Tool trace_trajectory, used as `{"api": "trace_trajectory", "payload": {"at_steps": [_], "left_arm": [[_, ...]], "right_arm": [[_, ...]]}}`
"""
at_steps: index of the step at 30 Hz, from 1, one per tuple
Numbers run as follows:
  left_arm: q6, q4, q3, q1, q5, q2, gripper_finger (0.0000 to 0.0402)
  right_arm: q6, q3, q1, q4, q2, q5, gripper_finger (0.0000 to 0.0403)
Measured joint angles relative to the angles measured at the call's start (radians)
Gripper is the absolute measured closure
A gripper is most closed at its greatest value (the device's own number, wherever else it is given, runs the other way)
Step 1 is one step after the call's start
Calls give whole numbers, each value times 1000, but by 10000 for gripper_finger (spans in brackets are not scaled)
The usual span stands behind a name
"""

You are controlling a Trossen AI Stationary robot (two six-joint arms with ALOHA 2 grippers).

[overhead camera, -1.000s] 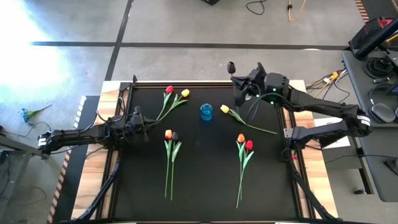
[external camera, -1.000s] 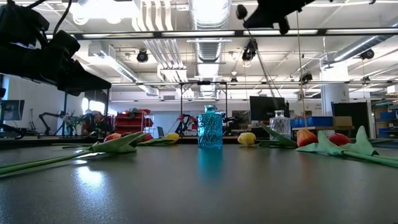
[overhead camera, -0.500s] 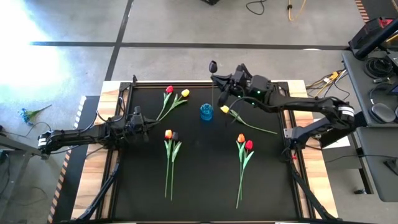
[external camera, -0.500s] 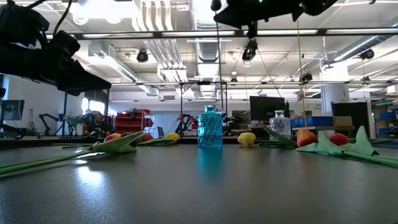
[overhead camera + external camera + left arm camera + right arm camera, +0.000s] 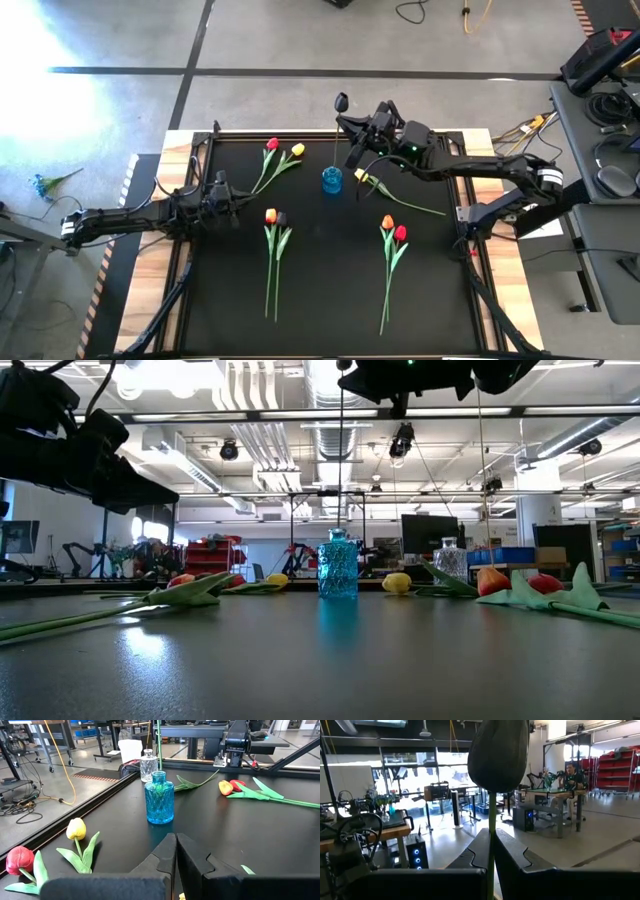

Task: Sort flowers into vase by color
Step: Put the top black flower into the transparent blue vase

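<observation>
- A black desk (image 5: pixel 330 290) stands on a grey workshop floor.
- The right gripper (image 5: pixel 358 135) is clamped on the near-black tulip (image 5: pixel 341 102), whose stem hangs upright right above the blue vase (image 5: pixel 331 180).
- The drop is straight down.
- The left gripper (image 5: pixel 232 208) waits, pressed together, at the desk's left side.
- Other flowers (image 5: pixel 275 222) lie flat around the vase.

Right end effector (image 5: pixel 352 130) raised, clamped; left end effector (image 5: pixel 222 196) closed.

Left gripper (image 5: pixel 176 851) sits low over the black desk (image 5: pixel 260 835), jaws pressed together. Straight ahead is a blue glass vase (image 5: pixel 159 798) with a thin green stem (image 5: pixel 159 745) rising above it. Yellow tulip (image 5: pixel 76 829) and red tulip (image 5: pixel 20 861) lie nearby.
</observation>
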Motion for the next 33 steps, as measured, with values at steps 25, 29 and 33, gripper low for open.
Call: {"api": "trace_trajectory", "payload": {"at_steps": [25, 29, 33], "left_arm": [[0, 0, 0, 0, 0, 1, 402], [0, 0, 0, 0, 0, 0, 402], [0, 0, 0, 0, 0, 1, 402]], "right_arm": [[-22, -9, 6, 42, 235, 84, 390], [-60, -14, 19, 87, 245, 106, 390], [-81, -18, 27, 88, 244, 131, 390]]}}
